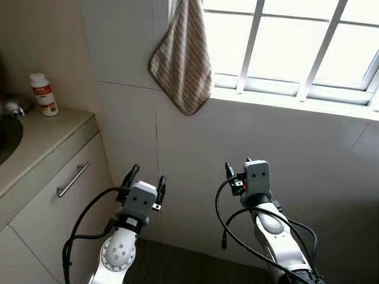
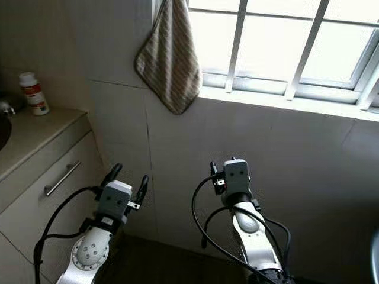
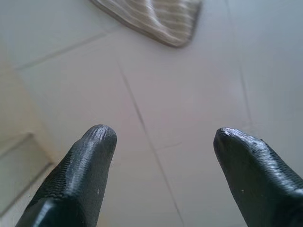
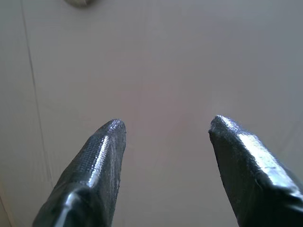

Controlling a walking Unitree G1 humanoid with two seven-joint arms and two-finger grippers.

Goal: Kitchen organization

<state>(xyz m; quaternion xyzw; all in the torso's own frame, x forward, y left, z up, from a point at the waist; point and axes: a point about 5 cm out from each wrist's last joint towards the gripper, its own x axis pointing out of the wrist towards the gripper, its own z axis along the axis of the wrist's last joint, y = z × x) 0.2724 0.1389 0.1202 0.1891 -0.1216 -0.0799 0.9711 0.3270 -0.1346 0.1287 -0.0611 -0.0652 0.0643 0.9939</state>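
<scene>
L gripper [image 3: 161, 137], R gripper [image 4: 165, 127] raised, jaws apart, empty.

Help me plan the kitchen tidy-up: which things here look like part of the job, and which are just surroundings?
Likely job items:
- striped towel hanging by the window
- white bottle on the counter
- open left gripper
- open right gripper

Just surroundings:
- drawer handle
- tiled wall
- window bars

Striped cloth [image 1: 182, 64] hangs on tiled wall [image 1: 284, 160], just left of barred window [image 1: 296, 41]. Far left: beige counter [image 1: 47, 133] with white red-labelled bottle [image 1: 44, 94] upright near the wall. Drawer with bar handle [image 1: 73, 178] beneath.
</scene>
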